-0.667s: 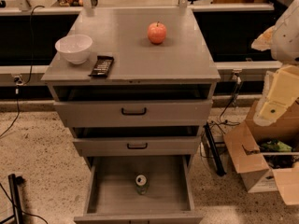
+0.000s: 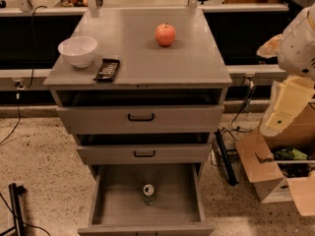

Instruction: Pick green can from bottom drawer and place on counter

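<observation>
The green can stands upright with its silver top showing, near the middle of the floor of the open bottom drawer. The counter is the grey top of the cabinet. My open gripper is in view at the right edge, beside the cabinet and well above and to the right of the can.
On the counter are a red apple, a white bowl and a flat black object. The top drawer and middle drawer are slightly pulled out. An open cardboard box and cables lie on the floor at the right.
</observation>
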